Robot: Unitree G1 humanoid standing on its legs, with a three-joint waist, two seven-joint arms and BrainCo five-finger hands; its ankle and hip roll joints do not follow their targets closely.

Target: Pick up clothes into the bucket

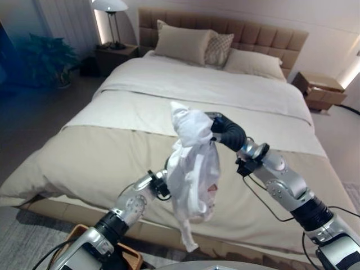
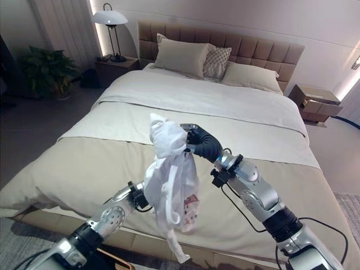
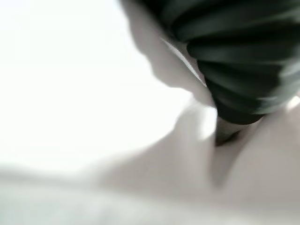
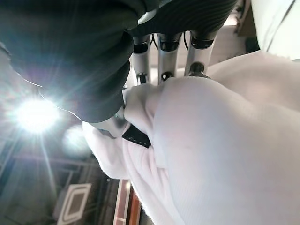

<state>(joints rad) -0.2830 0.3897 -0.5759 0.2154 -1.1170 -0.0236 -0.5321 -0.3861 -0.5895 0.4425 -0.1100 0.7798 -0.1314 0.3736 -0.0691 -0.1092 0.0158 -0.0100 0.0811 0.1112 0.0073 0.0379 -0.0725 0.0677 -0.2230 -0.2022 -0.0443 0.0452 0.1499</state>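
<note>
A white garment point(image 1: 194, 163) hangs in the air above the foot of the bed, bunched at the top and trailing down to a thin end. My right hand point(image 1: 225, 130) is shut on its upper bunch; in the right wrist view the fingers point(image 4: 166, 61) and thumb curl round the white cloth point(image 4: 225, 140). My left arm reaches up from the lower left, and my left hand point(image 3: 234, 56) is behind the hanging cloth, with its fingers hidden. A brown woven bucket point(image 1: 134, 257) shows its rim at the bottom edge, below my left arm.
The wide bed point(image 1: 112, 152) with beige and white covers lies ahead, with pillows point(image 1: 183, 42) at the padded headboard. A lamp point(image 1: 111, 17) on a nightstand and a plant point(image 1: 48, 59) stand at the far left. A nightstand with an open drawer point(image 1: 320, 90) is at the far right.
</note>
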